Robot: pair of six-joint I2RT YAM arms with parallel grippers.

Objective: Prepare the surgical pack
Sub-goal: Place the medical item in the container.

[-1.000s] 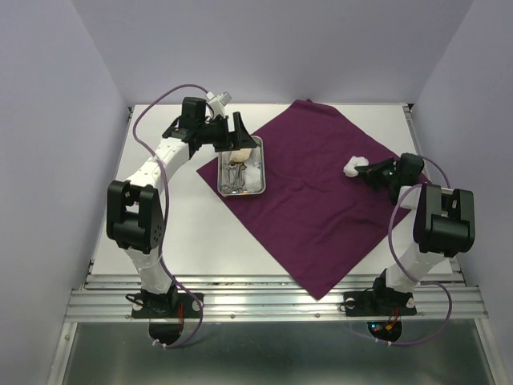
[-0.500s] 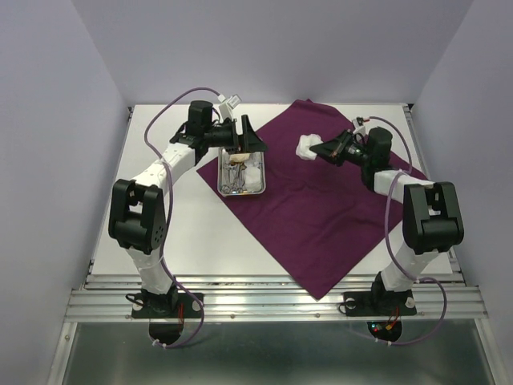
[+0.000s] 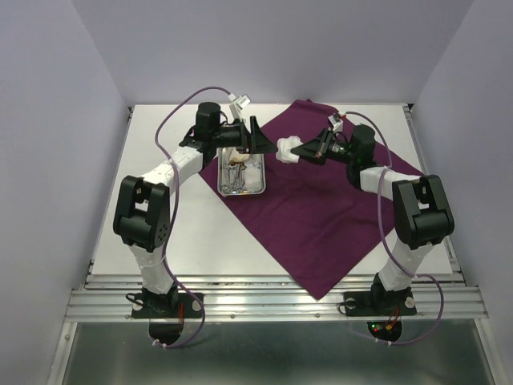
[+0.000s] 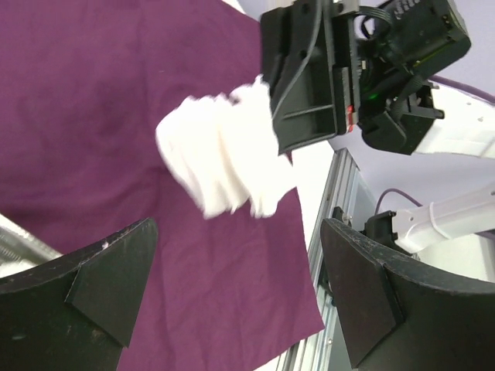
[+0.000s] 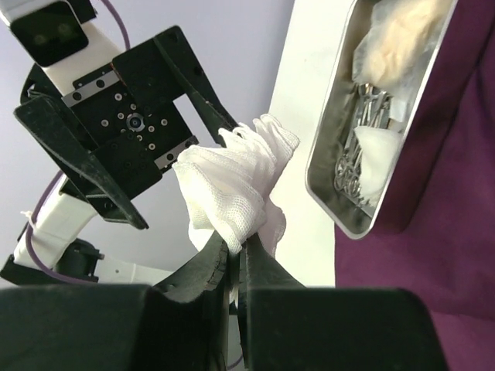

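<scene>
Pinching the gauze wad [image 5: 232, 185] by one edge, the right tool [image 5: 236, 251] has its fingers pressed together on the fabric and holds it in the air over the far part of the purple cloth [image 3: 321, 216], just beside the steel tray [image 3: 240, 192]. The left tool [image 3: 255, 138] faces it from close by with its fingers spread wide and nothing between them; in its own wrist view the wad sits in front of that gap, not yet inside it. The wad looks very light, soft and loosely folded, so it should squash under any grip and may shed a layer or unfold if caught only by a flap. The safest hold is probably across the thick bunched middle, clear of the ragged free edges. Its long axis runs from the right tool's tips toward the left tool, roughly side to side across the desk [image 3: 184, 233], with the loose, fanned end pointing at the left tool and the tray. The tray rests on the cloth's left corner, its long side running near to far.
</scene>
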